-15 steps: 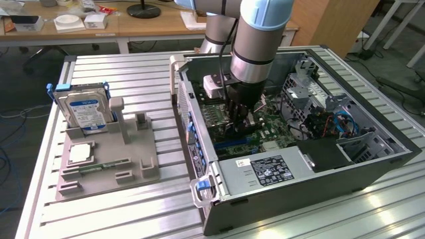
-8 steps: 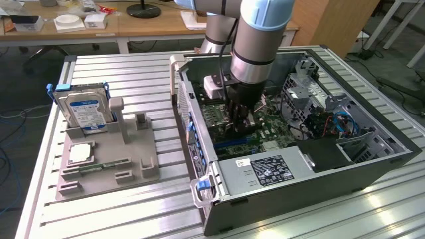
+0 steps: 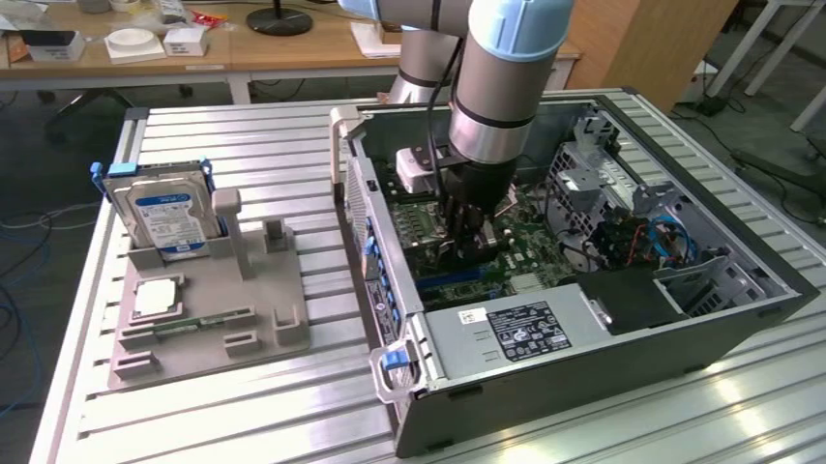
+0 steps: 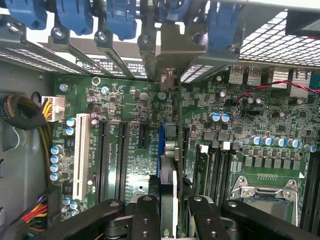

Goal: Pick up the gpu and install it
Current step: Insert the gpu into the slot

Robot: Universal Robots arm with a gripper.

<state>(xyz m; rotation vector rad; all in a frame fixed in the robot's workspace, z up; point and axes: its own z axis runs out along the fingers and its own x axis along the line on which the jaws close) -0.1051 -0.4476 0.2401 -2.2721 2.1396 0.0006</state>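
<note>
- Wrist view, nearest: the gripper (image 4: 172, 222) pinches the gpu (image 4: 169, 165) by its thin edge, one black finger (image 4: 145, 215) on either side
- The gpu stands on edge over the motherboard (image 4: 130, 165), running along a blue slot (image 4: 161, 150); whether it is seated I cannot tell
- Beside it lie dark expansion slots and a long white slot (image 4: 80, 155); the CPU socket (image 4: 267, 190) sits on the other side
- Farther on, the gpu's silver bracket (image 4: 175, 47) meets the case's rear openings, under a row of blue clips (image 4: 75, 15)
- Exterior view: the arm (image 3: 510, 77) reaches straight down into the open computer case (image 3: 581, 387); the gripper (image 3: 465, 237) is low over the board, and the card is mostly hidden behind it
- At the exterior view's left, a grey holder (image 3: 207, 353) on the ribbed table (image 3: 232, 416) carries an upright hard drive (image 3: 168, 213) and a flat memory stick (image 3: 200, 321)
- Farthest back stands a wooden desk (image 3: 130, 58)
</note>
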